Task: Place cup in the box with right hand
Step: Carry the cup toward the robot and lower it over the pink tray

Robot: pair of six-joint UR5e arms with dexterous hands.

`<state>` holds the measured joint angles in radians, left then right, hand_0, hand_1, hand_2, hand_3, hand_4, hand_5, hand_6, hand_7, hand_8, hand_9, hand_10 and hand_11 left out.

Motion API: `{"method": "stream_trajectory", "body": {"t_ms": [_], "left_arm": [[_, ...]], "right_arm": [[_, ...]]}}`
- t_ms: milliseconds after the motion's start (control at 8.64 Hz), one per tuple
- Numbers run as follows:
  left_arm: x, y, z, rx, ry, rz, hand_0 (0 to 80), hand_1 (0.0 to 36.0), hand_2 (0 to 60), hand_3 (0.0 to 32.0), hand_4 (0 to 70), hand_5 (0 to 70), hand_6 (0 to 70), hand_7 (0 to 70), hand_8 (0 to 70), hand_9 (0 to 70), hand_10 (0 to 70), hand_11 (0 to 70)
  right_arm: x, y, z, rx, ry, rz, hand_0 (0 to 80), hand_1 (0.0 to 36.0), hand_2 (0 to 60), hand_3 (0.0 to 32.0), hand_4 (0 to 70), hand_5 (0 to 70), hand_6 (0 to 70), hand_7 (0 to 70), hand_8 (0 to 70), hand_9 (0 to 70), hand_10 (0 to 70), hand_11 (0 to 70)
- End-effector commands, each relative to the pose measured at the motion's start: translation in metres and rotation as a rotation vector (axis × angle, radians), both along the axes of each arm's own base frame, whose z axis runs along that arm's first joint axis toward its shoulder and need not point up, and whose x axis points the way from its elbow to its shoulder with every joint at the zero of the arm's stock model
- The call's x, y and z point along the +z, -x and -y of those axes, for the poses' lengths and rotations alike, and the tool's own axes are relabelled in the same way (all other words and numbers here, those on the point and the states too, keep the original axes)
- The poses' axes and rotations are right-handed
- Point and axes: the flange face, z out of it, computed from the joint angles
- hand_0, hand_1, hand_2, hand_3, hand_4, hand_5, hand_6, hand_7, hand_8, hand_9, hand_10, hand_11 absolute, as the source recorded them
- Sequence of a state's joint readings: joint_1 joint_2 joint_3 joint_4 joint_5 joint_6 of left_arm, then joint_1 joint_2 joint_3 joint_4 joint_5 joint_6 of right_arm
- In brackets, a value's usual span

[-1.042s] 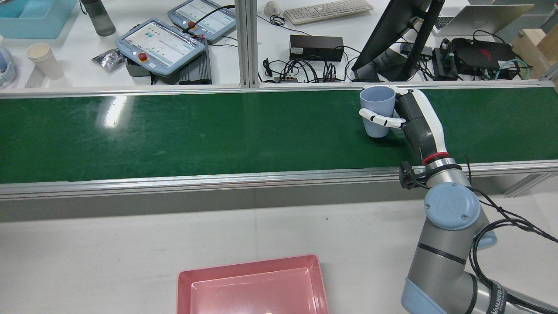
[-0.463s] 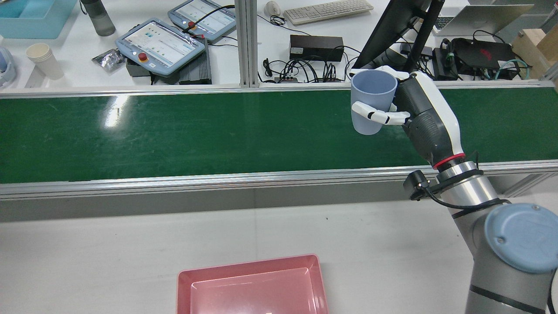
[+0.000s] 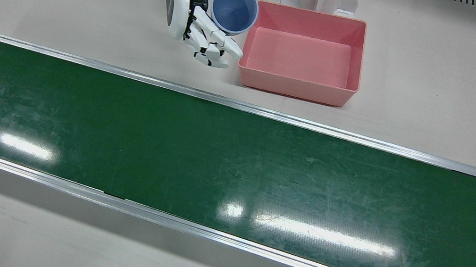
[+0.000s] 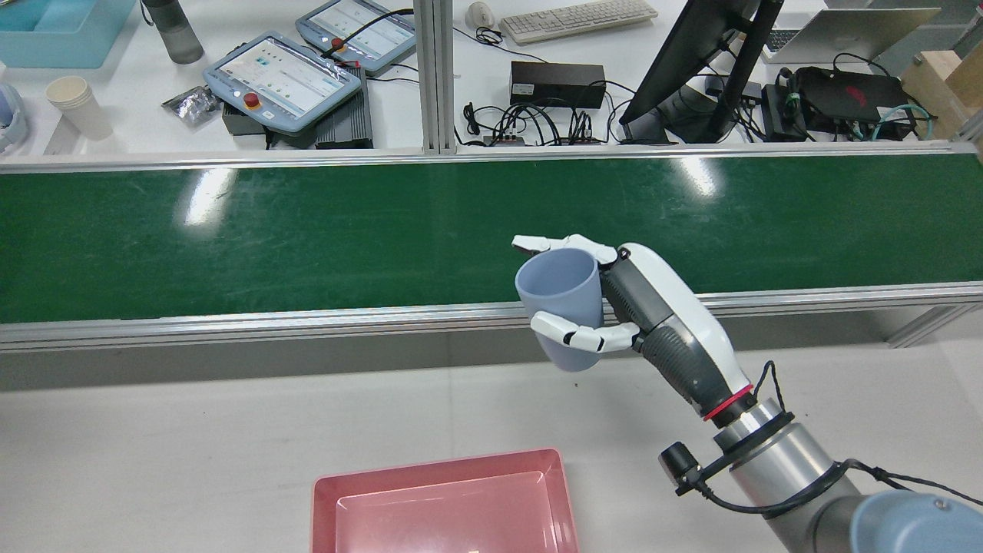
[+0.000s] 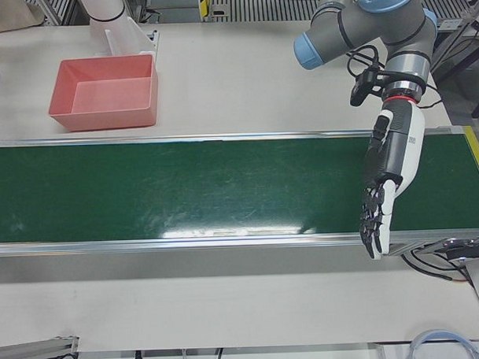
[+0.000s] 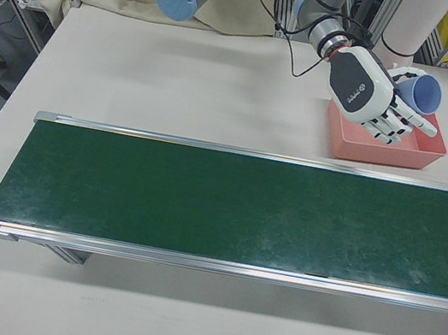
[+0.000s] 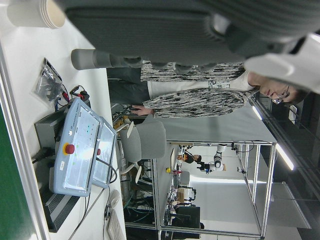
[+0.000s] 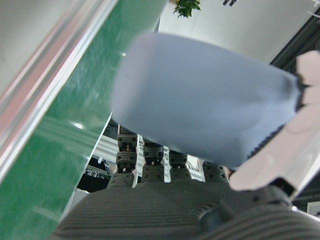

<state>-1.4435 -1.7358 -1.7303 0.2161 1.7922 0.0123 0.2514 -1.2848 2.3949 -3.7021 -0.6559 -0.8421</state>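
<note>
Hidden and cut-off parts. In the rear view the near edge of the pink box (image 4: 445,503) runs off the bottom of the picture, and the right arm (image 4: 783,468) is cut at the lower right corner. In the right hand view the cup (image 8: 200,100) fills most of the picture as a blurred pale-blue mass, so its rim cannot be made out there. The left hand view shows a dark underside of the left hand (image 7: 165,25) along the top edge, with parts of its fingers in that picture.

Containers. The pink box (image 3: 302,60) stands on the pale table (image 3: 444,66) beside the green conveyor belt (image 3: 233,166), and its floor is bare. The blue cup (image 3: 235,9) is open end up and shows nothing inside (front view); it is held in the air just beside the box's short wall, not over its interior.

Hand poses. The right hand (image 4: 614,299) grips the cup (image 4: 559,307) from the side, fingers (image 4: 564,244) curled round the far wall and another digit across the near wall. The left hand (image 5: 382,198) hangs over the far end of the belt, fingers straight, pointing nearly level, holding nothing.
</note>
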Motion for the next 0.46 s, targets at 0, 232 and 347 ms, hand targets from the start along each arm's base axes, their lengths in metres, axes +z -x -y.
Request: {"method": "stream_trajectory", "body": {"t_ms": [0,232,347], "left_arm": [[0.0,0.0,0.0,0.0,0.0,0.0,0.0,0.0,0.0,0.0,0.0,0.0,0.0,0.0,0.0,0.0,0.0,0.0],[0.0,0.0,0.0,-0.001,-0.001,0.001,0.0,0.0,0.0,0.0,0.0,0.0,0.0,0.0,0.0,0.0,0.0,0.0],[0.0,0.0,0.0,0.0,0.0,0.0,0.0,0.0,0.0,0.0,0.0,0.0,0.0,0.0,0.0,0.0,0.0,0.0]], "right_arm": [[-0.001,0.045,-0.053,-0.109,-0.04,-0.094,27.3,5.8,20.4,0.0,5.9,6.4,23.0,70.0,36.2,61.6,23.7,34.6],[-0.002,0.057,-0.069,-0.139,-0.057,-0.103,28.7,5.3,17.2,0.0,8.2,5.6,20.6,70.0,32.7,56.5,20.2,29.5],[-0.003,0.058,-0.071,-0.141,-0.062,-0.087,28.0,2.8,1.3,0.0,0.3,3.1,11.1,44.8,16.8,32.1,7.9,11.8]]}}
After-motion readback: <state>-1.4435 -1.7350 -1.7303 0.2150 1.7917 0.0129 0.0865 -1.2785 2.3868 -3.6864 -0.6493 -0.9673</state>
